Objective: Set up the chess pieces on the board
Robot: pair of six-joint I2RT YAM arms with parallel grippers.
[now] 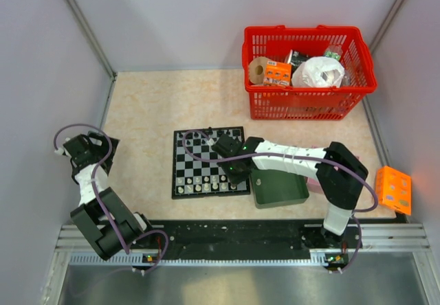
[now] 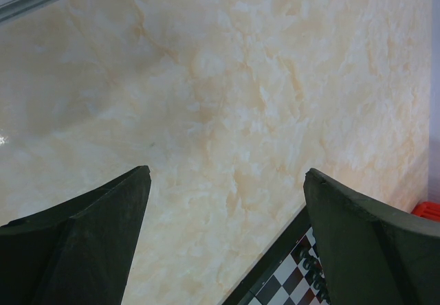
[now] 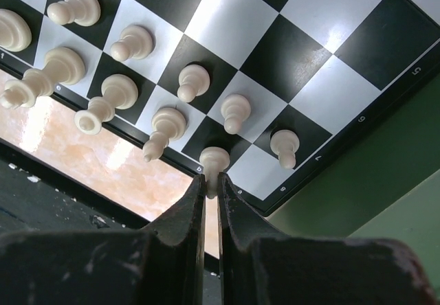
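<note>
The checkered board (image 1: 199, 155) lies mid-table; its corner shows in the left wrist view (image 2: 289, 277). Whitish pieces (image 1: 203, 187) stand along its near rows, black pieces (image 1: 206, 140) along the far rows. In the right wrist view several whitish pieces (image 3: 192, 82) stand on the board (image 3: 295, 51). My right gripper (image 3: 212, 187) is shut on a whitish piece (image 3: 214, 161) at the board's near right edge; from above it (image 1: 234, 172) sits over that corner. My left gripper (image 2: 227, 174) is open and empty over bare table, left of the board (image 1: 86, 150).
A dark green tray (image 1: 278, 188) lies right of the board, also seen in the right wrist view (image 3: 385, 188). A red basket (image 1: 309, 71) with packages stands at the back right. An orange box (image 1: 393, 189) lies at the right edge. Pink box (image 1: 314, 181) is mostly hidden under the right arm.
</note>
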